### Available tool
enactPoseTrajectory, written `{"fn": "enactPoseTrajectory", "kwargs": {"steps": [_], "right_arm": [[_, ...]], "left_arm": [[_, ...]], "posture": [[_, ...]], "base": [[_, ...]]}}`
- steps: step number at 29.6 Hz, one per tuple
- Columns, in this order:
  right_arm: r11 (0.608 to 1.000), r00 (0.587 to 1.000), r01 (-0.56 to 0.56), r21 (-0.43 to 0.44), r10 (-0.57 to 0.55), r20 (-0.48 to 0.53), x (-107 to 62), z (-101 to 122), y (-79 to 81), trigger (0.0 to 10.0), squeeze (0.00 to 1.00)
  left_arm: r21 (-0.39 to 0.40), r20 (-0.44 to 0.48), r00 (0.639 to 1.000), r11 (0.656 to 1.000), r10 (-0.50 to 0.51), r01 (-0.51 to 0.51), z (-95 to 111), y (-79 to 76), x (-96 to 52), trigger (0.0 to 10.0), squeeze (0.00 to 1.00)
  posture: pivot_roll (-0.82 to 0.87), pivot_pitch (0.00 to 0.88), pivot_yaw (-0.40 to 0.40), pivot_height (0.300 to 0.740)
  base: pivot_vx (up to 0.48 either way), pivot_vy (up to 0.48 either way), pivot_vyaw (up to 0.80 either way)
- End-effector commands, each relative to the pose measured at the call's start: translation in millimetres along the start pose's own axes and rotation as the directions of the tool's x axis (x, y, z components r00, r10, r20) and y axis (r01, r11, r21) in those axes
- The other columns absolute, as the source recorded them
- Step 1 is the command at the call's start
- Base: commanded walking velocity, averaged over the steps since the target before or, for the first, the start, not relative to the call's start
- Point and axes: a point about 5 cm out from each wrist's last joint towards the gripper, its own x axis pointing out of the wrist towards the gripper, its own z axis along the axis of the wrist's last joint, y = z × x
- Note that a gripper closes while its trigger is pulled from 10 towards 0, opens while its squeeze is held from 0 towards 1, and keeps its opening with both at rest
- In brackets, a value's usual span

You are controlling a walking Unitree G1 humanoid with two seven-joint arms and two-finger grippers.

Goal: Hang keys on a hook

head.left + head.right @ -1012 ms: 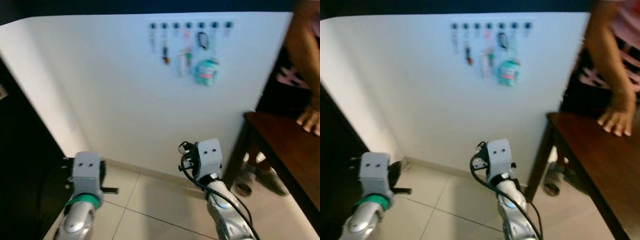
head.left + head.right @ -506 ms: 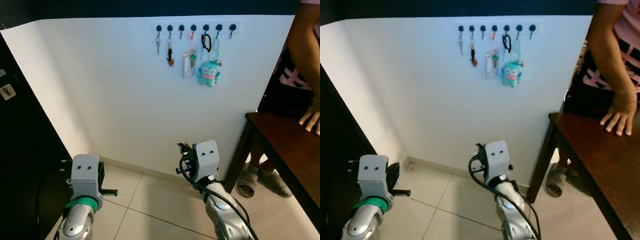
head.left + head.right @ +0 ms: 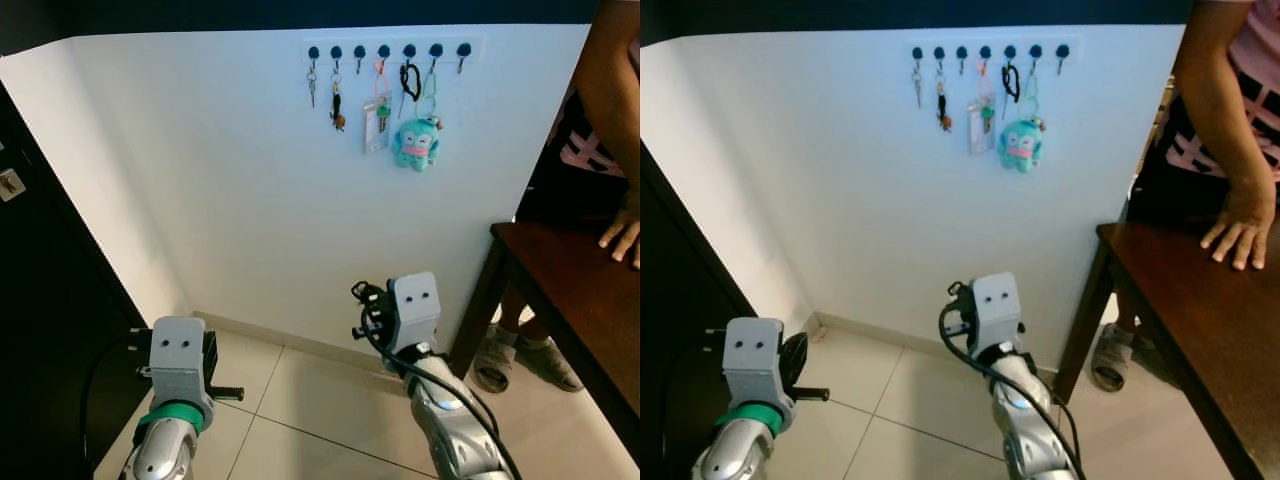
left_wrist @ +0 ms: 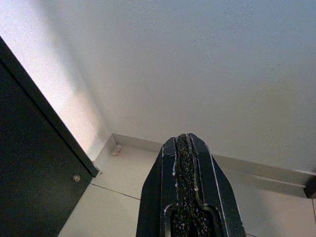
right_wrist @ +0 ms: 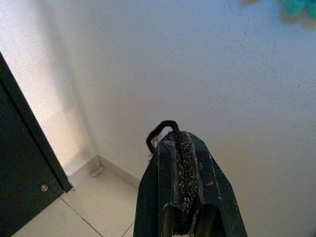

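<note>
Edged closer to the wall, right hand (image 5: pixel 180 148) pinched shut on a small black loop (image 5: pixel 159 129) of the keys, light and floppy, best gripped there, well below the hooks (image 3: pixel 385 51); left hand (image 4: pixel 185 148) closed, idle.

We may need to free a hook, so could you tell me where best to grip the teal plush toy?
Probably the plush toy by its soft body, pinched from the front: it bulges off the wall, whereas its cord is thin and flat.

Black key loop (image 5: pixel 159 130) pinched at the right end effector (image 5: pixel 178 143) tip — hook rack (image 3: pixel 386 50) high on the wall.
</note>
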Motion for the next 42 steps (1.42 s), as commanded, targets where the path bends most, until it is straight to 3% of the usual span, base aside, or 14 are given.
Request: {"fn": "enactPoseTrajectory", "kwargs": {"steps": [1, 28, 37, 42], "right_arm": [[1.0, 1.0, -0.007, 0.01, 0.007, -0.004, 0.0, -0.2, 2.3, 10.0, 0.0], [1.0, 1.0, 0.008, 0.027, -0.009, 0.025, 8.3, 13.7, -2.8, 10.0, 0.0], [0.999, 1.0, 0.007, 0.036, -0.008, 0.028, 8.6, 15.2, -2.8, 10.0, 0.0], [0.999, 0.999, 0.008, 0.034, -0.009, 0.031, 7.5, 15.9, -2.9, 10.0, 0.0]], "left_arm": [[-0.004, 0.004, 1.0, 1.0, 0.03, -0.03, 1.1, 7.3, -1.7, 10.0, 0.0], [-0.037, 0.043, 0.998, 0.998, 0.049, -0.047, 10.8, 13.3, 4.0, 10.0, 0.0], [-0.042, 0.043, 0.998, 0.998, 0.046, -0.045, 10.5, 13.3, 4.6, 10.0, 0.0], [-0.043, 0.042, 0.998, 0.998, 0.048, -0.046, 10.8, 13.1, 4.5, 10.0, 0.0]], "posture": [[-0.1, 0.076, 0.181, 0.74], [-0.1, 0.085, 0.179, 0.74], [-0.1, 0.085, 0.179, 0.74], [-0.1, 0.09, 0.177, 0.74]], "base": [[0.0, 0.0, 0.0], [0.264, 0.0, 0.0], [0.307, 0.0, -0.78], [0.293, 0.0, 0.0]]}}
